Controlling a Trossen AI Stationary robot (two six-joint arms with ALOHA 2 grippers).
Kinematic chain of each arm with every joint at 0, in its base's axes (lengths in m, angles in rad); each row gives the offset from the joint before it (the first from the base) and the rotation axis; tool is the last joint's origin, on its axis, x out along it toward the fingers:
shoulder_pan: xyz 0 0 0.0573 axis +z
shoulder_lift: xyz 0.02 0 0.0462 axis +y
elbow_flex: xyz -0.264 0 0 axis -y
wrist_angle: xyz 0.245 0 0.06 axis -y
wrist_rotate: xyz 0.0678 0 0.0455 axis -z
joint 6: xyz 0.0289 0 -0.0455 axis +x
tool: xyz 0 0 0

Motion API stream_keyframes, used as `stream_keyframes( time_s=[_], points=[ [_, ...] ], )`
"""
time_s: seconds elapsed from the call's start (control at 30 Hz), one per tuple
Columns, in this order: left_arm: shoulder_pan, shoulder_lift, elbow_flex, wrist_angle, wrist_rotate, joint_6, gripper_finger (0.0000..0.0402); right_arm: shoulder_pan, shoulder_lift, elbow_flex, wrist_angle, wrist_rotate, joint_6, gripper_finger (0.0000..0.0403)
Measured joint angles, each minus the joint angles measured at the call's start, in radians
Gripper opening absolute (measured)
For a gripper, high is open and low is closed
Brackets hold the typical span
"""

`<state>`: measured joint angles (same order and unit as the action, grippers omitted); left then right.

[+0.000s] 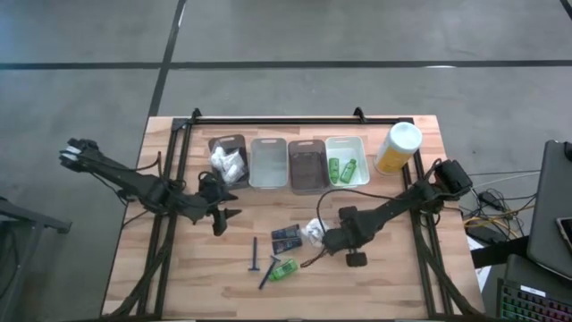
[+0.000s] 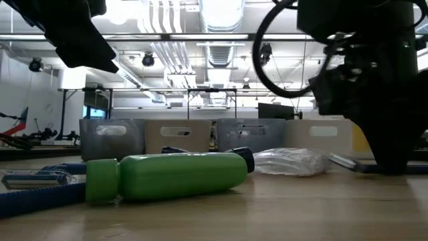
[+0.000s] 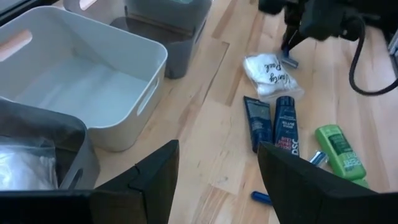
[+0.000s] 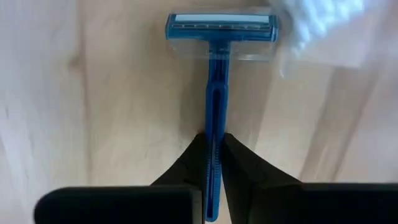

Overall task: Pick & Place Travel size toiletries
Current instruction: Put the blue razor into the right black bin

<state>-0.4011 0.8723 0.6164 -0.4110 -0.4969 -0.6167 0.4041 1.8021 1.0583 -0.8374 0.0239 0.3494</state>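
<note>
My right gripper (image 1: 329, 240) is down at the table's middle, shut on a slim blue razor (image 4: 214, 93) beside a white puffy bundle (image 1: 313, 231). My left gripper (image 1: 225, 217) hangs open and empty in front of the leftmost brown bin (image 1: 228, 159), which holds white bundles. On the wood lie two dark tubes (image 1: 286, 237), a green mini bottle (image 1: 284, 268) on its side and two more blue razors (image 1: 255, 255). Two green bottles lie in the white bin (image 1: 347, 161) at the right of the row. My right gripper pinches the razor's handle (image 4: 213, 127) between its two fingertips, near the handle's free end. The fingers lie along the handle, and the head (image 4: 221, 31) points away from them, beside the white bundle. The razor seems to lie flat on the wood; I cannot tell whether it is lifted.
A row of bins stands along the far side: brown, clear (image 1: 268, 163), brown (image 1: 307, 165), white. A tall yellow canister (image 1: 398, 148) with a white lid stands right of them. Bare wood lies at the near left and near right of the table.
</note>
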Motion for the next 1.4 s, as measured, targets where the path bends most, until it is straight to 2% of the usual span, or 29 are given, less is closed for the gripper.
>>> stream_keyframes(
  time_s=[0.23, 0.4, 0.5, 0.6, 0.77, 0.83, 0.93, 1.03, 1.27, 1.4],
  points=[
    [0.000, 0.058, 0.024, 0.001, 0.001, 0.019, 0.0222, 0.043, -0.189, -0.008, -0.007, 0.008, 0.609, 0.0024],
    [0.000, 0.070, 0.028, 0.000, 0.004, 0.069, 0.0222, 0.054, -0.327, -0.016, -0.002, 0.156, 1.026, 0.0024],
    [0.002, 0.065, 0.028, -0.001, 0.005, 0.109, 0.0222, 0.014, -0.386, -0.035, 0.064, 0.200, 1.152, 0.0026],
    [0.005, 0.058, 0.029, 0.000, 0.005, 0.149, 0.0222, -0.062, -0.430, -0.045, 0.151, 0.238, 1.155, 0.0030],
    [0.016, 0.056, 0.029, 0.000, 0.005, 0.172, 0.0222, -0.251, -0.421, -0.049, 0.300, 0.281, 1.063, 0.0032],
    [0.018, 0.056, 0.029, -0.001, 0.005, 0.172, 0.0222, -0.344, -0.393, -0.049, 0.381, 0.245, 1.001, 0.0032],
    [0.018, 0.054, 0.029, -0.002, 0.005, 0.172, 0.0222, -0.475, -0.327, -0.049, 0.485, 0.127, 0.909, 0.0032],
    [0.018, 0.036, 0.029, -0.016, 0.006, 0.173, 0.0222, -0.575, -0.263, -0.049, 0.519, 0.037, 0.863, 0.0033],
    [0.018, -0.082, 0.029, -0.025, -0.009, 0.172, 0.0222, -0.648, -0.130, -0.040, 0.520, -0.092, 0.843, 0.0035],
    [0.020, -0.149, 0.029, -0.025, -0.076, 0.177, 0.0222, -0.643, -0.079, -0.010, 0.522, -0.096, 0.825, 0.0051]
  ],
)
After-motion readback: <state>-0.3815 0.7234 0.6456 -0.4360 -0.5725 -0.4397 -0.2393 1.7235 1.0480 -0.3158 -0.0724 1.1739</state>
